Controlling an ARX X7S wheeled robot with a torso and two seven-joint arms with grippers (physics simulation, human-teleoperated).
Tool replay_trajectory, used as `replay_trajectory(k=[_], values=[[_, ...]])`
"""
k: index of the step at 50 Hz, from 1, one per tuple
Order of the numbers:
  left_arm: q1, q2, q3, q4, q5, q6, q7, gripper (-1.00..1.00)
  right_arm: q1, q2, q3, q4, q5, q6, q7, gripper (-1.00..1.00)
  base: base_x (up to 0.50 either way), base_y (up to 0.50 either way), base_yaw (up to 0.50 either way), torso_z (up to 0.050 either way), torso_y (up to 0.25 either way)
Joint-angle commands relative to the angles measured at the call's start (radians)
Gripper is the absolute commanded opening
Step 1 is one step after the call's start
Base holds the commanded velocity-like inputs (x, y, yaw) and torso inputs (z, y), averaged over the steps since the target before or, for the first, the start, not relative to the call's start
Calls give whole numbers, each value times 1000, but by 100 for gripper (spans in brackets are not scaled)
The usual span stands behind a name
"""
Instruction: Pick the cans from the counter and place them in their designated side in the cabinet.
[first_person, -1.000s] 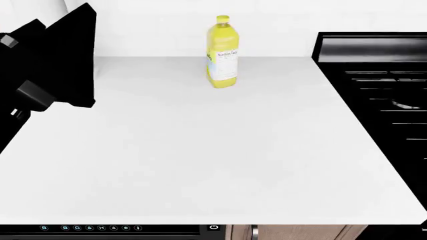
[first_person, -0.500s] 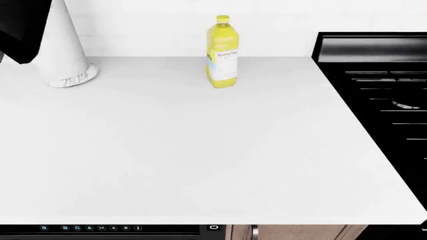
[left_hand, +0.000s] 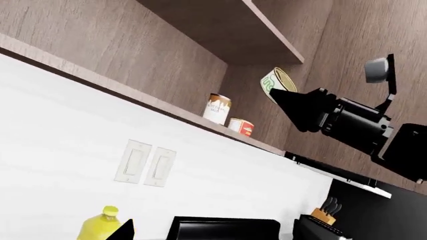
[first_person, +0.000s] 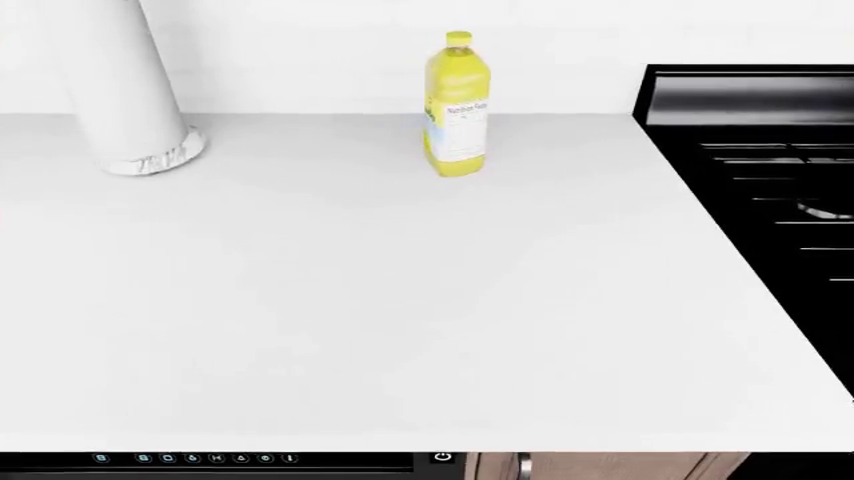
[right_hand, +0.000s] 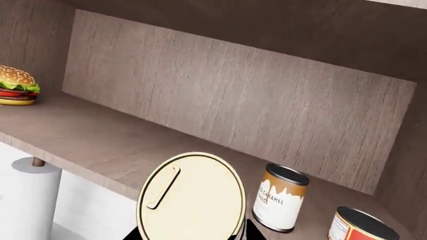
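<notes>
My right gripper (right_hand: 193, 235) is shut on a can (right_hand: 193, 197) with a cream pull-tab lid and a white-and-green label. It holds the can in front of the wooden cabinet shelf (right_hand: 100, 145). In the left wrist view the held can (left_hand: 275, 85) hangs at the right gripper (left_hand: 283, 92), above the shelf edge. A taller brown-and-white can (right_hand: 280, 197) and a squat red can (right_hand: 360, 225) stand on the shelf at the right. My left gripper shows both fingertips, set wide apart, with nothing between the jaws. The white counter (first_person: 400, 300) holds no cans.
A yellow bottle (first_person: 457, 105) and a white paper-towel roll (first_person: 127, 90) stand at the back of the counter. The black stove (first_person: 761, 180) lies to the right. A burger (right_hand: 17, 85) sits on the shelf's left end. A knife block (left_hand: 325, 215) stands beyond the stove.
My left arm has risen out of the head view, uncovering the paper-towel roll. The head view has shifted slightly, so the bottle and stove sit a little further right.
</notes>
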Motion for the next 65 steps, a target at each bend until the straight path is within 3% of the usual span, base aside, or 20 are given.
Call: replay_trajectory(k=[1,26,65], values=[[-36,2,27,-18,-3,4,-7,100,3,-4,4,2,-13,-4,-6,-100,94,227,0,0,0],[-71,-3,49,-19,-6,2,-11,100,3,-4,4,2,-13,-4,-6,-100,50,69,0,0,0],[-73,-26,45,-6,-20,17,-13,100,3,-4,4,2,-13,-4,-6,-100,192,47,0,0,0]])
